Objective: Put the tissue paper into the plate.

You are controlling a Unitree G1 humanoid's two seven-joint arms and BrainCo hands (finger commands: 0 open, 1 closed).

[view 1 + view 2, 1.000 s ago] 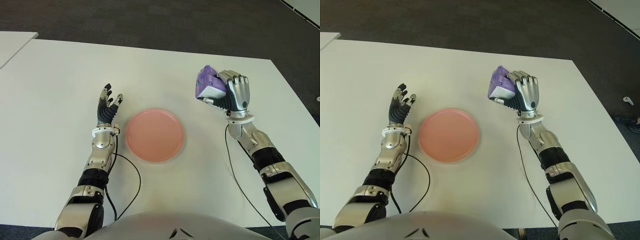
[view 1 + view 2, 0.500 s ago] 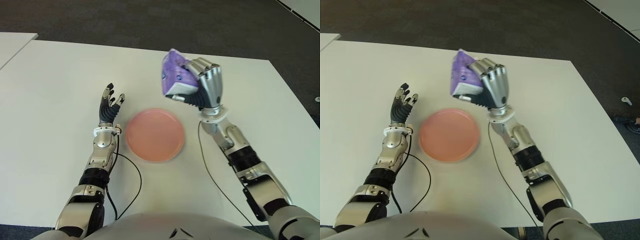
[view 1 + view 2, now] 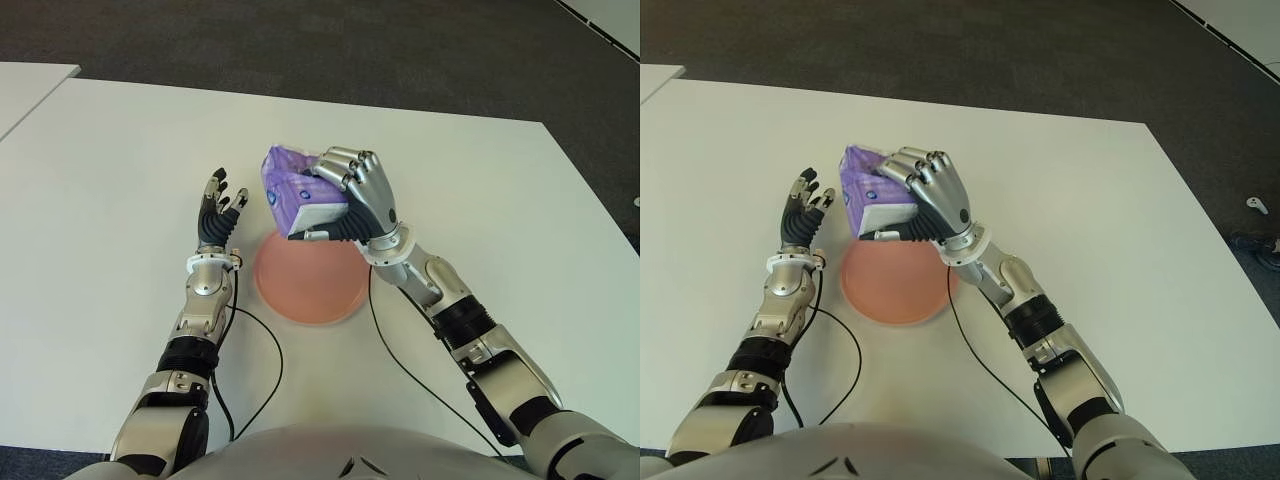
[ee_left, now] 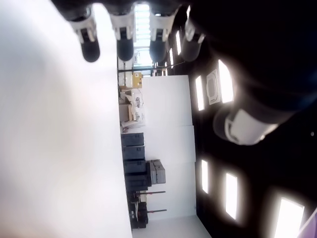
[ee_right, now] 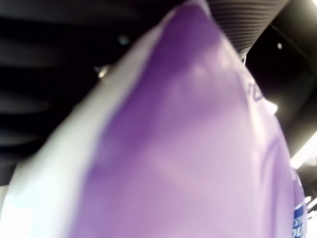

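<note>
Setting: we see a white counter (image 3: pixel 120 150) with dark carpet beyond its far edge.
Plate: a pink plate (image 3: pixel 300 290) lies flat near the middle of the counter, with nothing resting in it.
What just changed: a second ago we saw the right robot hand (image 3: pixel 350 200) well off to the right of the plate with the pack; half a second ago it was raised nearer the plate's far right edge; now it has swung over the plate's far rim and turned to the left.
What that means: we judge the carry nearly finished, with only lowering and letting go left.
Tissue paper: the tissue paper (image 3: pixel 295 195) is a soft purple plastic pack with a white end panel, slightly crumpled. It is held above the plate's far edge, not yet in it.
Right robot hand state: its fingers (image 3: pixel 335 165) wrap over the pack, thumb beneath, grasping it firmly.
Left robot hand: the left robot hand (image 3: pixel 216 215) shows just left of the plate, fingers spread and holding nothing.
</note>
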